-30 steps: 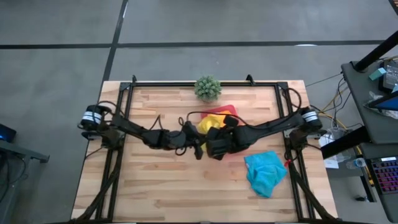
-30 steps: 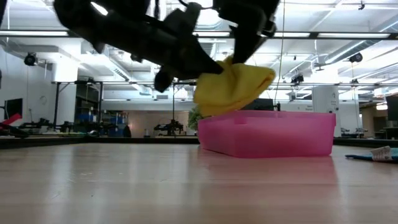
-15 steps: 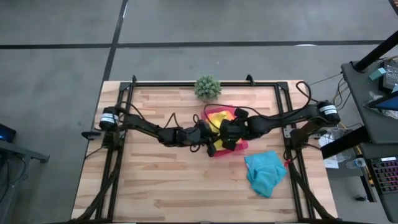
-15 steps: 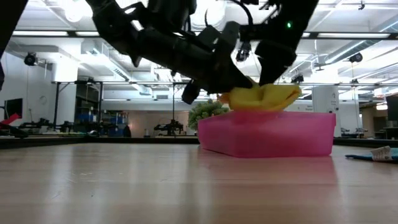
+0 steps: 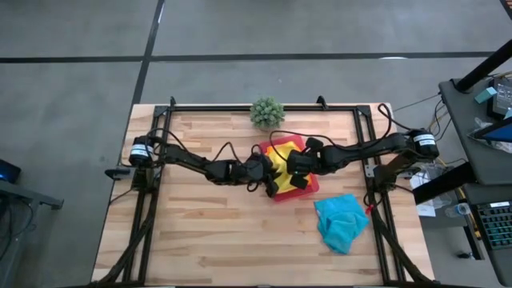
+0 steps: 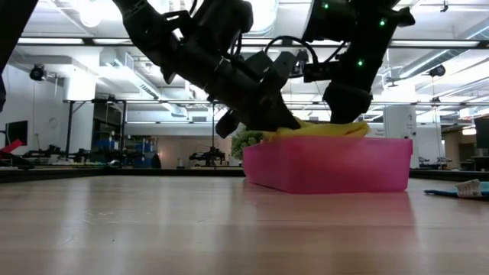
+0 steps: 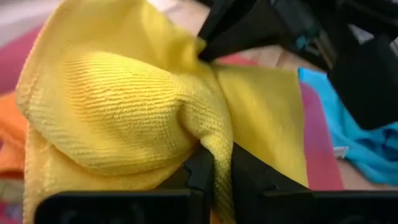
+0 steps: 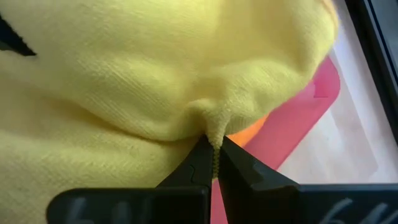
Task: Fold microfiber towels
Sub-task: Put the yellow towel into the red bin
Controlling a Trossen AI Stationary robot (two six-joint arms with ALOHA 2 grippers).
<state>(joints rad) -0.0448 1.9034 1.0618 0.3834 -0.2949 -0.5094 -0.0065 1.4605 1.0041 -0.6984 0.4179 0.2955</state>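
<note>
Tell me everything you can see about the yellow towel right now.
The yellow towel is a soft, finely ribbed microfiber cloth, bunched and folded over itself. It sits in the pink tray, on top of an orange towel that peeks out beneath it. The left hand and the right hand are both shut on pinched folds of it, one at each side. A turquoise towel lies apart on the table.

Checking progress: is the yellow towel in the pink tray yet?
In, but still gripped. The yellow towel lies bunched over the tray, both end effectors, left and right, pinching it.
</note>
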